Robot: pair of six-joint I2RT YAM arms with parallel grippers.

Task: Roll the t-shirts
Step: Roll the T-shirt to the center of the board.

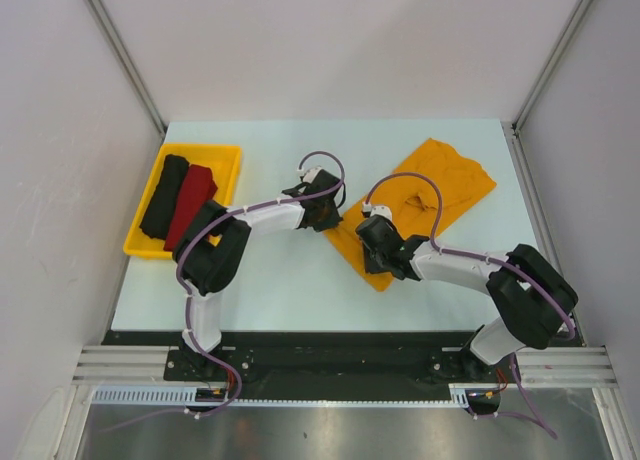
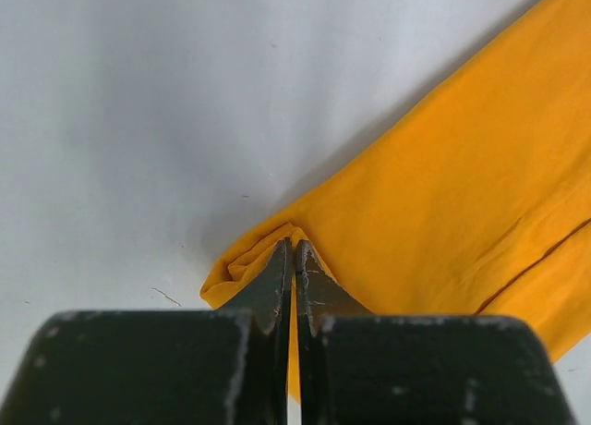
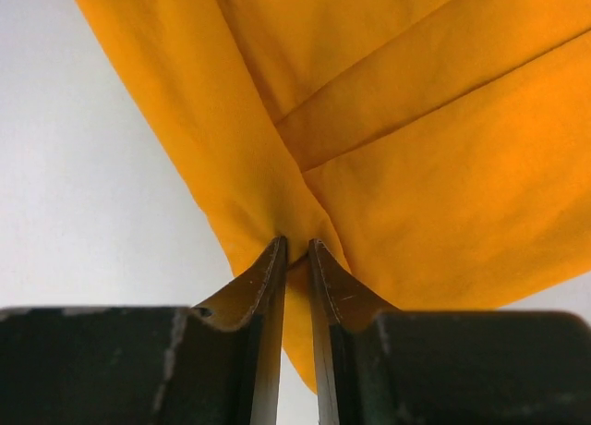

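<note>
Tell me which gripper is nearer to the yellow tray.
Left. The left gripper pinches the mustard-orange t-shirt at mid-table, to the right of the yellow tray; the right gripper grips the same shirt farther right, beyond the left one.

A yellow plastic tray [image 1: 226,170] is sitting at the far-left corner of the pale table [image 1: 300,290] — aluminium frame rails [image 1: 130,365] are running along its near edge.

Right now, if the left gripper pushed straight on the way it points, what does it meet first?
The orange t-shirt: the left gripper has fingers shut on a folded corner, cloth already at the tips. Beyond, probably more shirt, then the table; depth is unclear.
</note>
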